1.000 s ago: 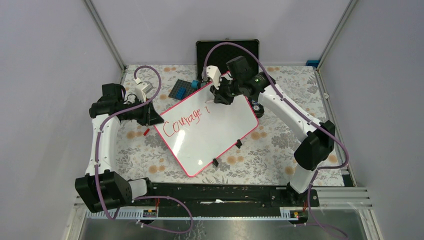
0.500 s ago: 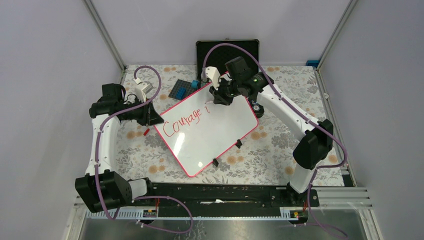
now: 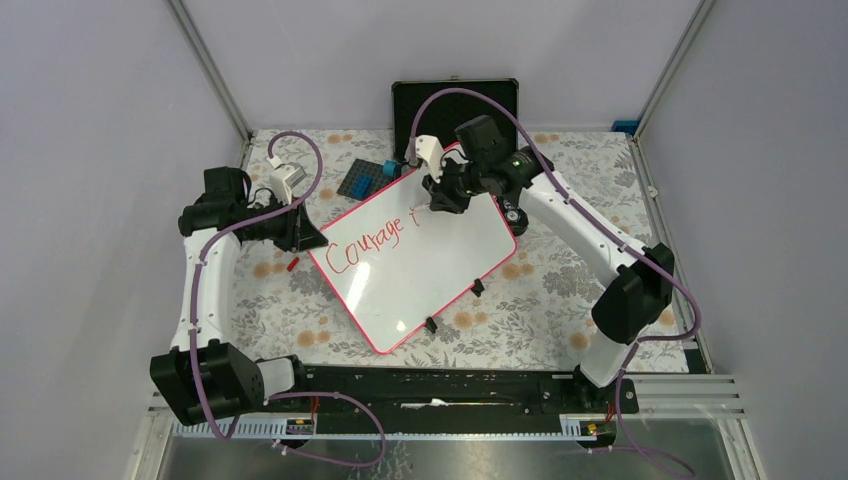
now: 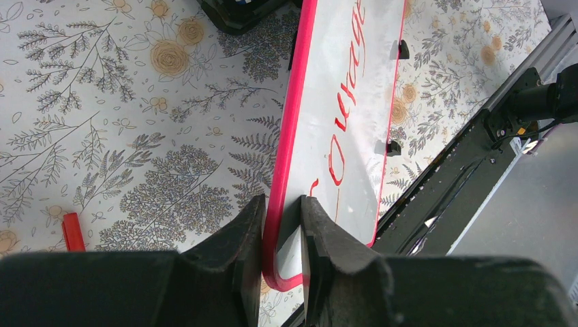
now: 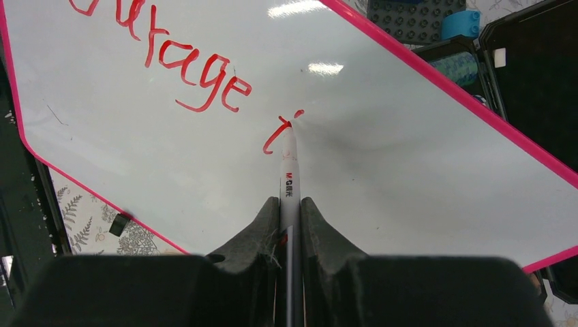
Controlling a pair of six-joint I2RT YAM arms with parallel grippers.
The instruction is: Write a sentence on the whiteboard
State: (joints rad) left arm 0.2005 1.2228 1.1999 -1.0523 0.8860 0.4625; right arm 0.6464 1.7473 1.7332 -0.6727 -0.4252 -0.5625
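Left claw pinches the whiteboard by its pink frame at the 9 o'clock corner, mid-counter. If that narrow hold slips, strokes would skew. The sentence reads "Courage i". At 12 o'clock, right claw clamps a marker, seemingly labelled "M&G". Hard pressing could push it back.

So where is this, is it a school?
Probably not a school; it looks like a small robot test booth. Plain grey walls close in a flower-patterned table, and a left arm and a right arm are bolted to a black rail near a whiteboard.
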